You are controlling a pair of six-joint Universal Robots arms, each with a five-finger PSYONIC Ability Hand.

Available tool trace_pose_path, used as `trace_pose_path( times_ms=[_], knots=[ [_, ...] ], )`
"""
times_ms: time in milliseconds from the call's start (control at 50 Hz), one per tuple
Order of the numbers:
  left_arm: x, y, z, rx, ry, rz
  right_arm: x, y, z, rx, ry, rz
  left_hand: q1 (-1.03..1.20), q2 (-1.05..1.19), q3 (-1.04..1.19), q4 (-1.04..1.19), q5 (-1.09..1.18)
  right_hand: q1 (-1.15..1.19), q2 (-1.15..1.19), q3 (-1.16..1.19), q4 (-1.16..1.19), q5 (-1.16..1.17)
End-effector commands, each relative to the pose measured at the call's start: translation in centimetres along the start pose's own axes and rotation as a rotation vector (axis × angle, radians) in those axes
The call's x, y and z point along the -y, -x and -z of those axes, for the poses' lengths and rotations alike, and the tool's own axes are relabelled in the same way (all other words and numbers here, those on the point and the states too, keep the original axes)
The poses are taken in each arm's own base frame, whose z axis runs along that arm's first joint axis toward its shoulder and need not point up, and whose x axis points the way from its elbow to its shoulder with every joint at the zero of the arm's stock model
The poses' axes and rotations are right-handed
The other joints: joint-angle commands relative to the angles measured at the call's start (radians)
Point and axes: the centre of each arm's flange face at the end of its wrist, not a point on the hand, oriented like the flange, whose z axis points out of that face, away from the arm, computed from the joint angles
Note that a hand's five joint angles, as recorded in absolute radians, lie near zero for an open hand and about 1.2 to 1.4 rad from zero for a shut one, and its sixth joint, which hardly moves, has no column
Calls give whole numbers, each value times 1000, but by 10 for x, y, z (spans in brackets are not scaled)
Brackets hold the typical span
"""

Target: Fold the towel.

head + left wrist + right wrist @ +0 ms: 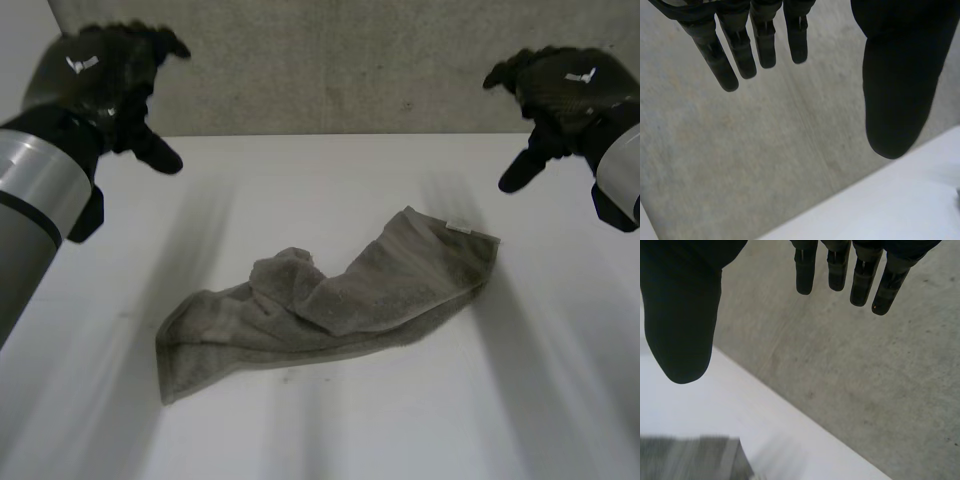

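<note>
White table (560, 400) holds crumpled towel (330, 305); both hands raised, fingers straight

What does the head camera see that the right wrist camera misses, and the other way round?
Head view adds: the whole crumpled grey towel lying on the white table, and the left hand, open, clear of the towel. Right wrist view adds: the palm side of the right hand, fingers straight, thumb spread apart. Shared: the right hand, one end of the towel, the table and the grey concrete surface beyond it.
</note>
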Motion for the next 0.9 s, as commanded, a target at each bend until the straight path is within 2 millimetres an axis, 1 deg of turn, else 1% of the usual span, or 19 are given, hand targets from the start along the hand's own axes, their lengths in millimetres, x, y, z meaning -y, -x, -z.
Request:
trace_pose_path(
  times_ms=[20, 80, 120, 140, 180, 240, 340, 440, 540, 620, 660, 680, 700, 720, 760, 780, 800, 880, 900],
  knots=[
    [-47, -6, 12, -26, 170, -47, -27, 18, 5, 83, 139, 215, 134, 135, 134, 137, 136, -72, -64, -41, -60, -68],
    [-60, -8, 13, -35, 214, -51, -36, 26, 7, 119, 171, 222, 131, 132, 131, 134, 133, -72, -64, -41, -60, -68],
    [-88, -12, 14, -50, 298, -53, -61, 37, 8, 164, 236, 225, 111, 111, 111, 113, 113, -72, -64, -41, -60, -68],
    [-88, -12, 14, -50, 298, -53, -61, 37, 8, 164, 237, 225, 111, 111, 111, 113, 113, -72, -64, -41, -60, -68],
    [-113, -15, 10, -59, 347, -54, -90, 46, 6, 214, 269, 232, 105, 105, 105, 107, 107, -72, -64, -41, -60, -68],
    [-125, -18, 6, -64, 363, -56, -103, 52, 4, 245, 257, 240, 102, 102, 102, 104, 104, -72, -64, -41, -60, -68],
    [-181, -26, -11, -93, 415, -76, -147, 69, -11, 312, 159, 243, -139, -138, -139, -136, -137, 99, 107, 130, 111, 103],
    [-209, -34, -19, -161, 426, -110, -173, 74, -25, 317, 146, 236, -133, -133, -133, -130, -131, 305, 312, 336, 317, 309],
    [-222, -41, -25, -224, 424, -108, -196, 81, -31, 345, 183, 236, -107, -106, -106, -104, -104, 314, 322, 345, 326, 319],
    [-225, -44, -30, -242, 410, -108, -201, 82, -36, 345, 188, 233, -10, -9, -9, -7, -8, 417, 424, 448, 429, 421],
    [-228, -45, -36, -245, 389, -108, -198, 81, -43, 334, 164, 240, 151, 151, 151, 154, 153, 741, 748, 772, 753, 745],
    [-228, -45, -37, -245, 389, -108, -198, 81, -43, 334, 164, 240, 152, 152, 152, 154, 154, 743, 750, 774, 755, 747],
    [-231, -46, -40, -247, 381, -108, -195, 80, -47, 327, 150, 239, 291, 292, 292, 294, 293, 1005, 1012, 1035, 1016, 1009],
    [-231, -46, -40, -247, 381, -108, -195, 80, -47, 327, 150, 239, 293, 293, 293, 295, 295, 1007, 1015, 1038, 1019, 1011],
    [-231, -49, -47, -247, 348, -112, -183, 76, -58, 303, 90, 248, 806, 807, 806, 809, 808, 1150, 1157, 1181, 1162, 1154],
    [-231, -49, -47, -247, 348, -112, -183, 76, -58, 303, 90, 248, 809, 810, 810, 812, 812, 1150, 1157, 1181, 1162, 1154],
    [-227, -50, -53, -239, 314, -115, -175, 74, -64, 282, 47, 260, 1059, 1059, 1059, 1062, 1061, 1150, 1157, 1181, 1162, 1154],
    [-208, -49, -74, -212, 189, -123, -149, 67, -80, 227, -82, 291, 1061, 1062, 1062, 1064, 1064, 1150, 1157, 1181, 1162, 1154],
    [-193, -47, -86, -187, 103, -133, -130, 62, -89, 180, -167, 309, 1061, 1062, 1062, 1064, 1064, 1150, 1157, 1181, 1162, 1154]
  ],
)
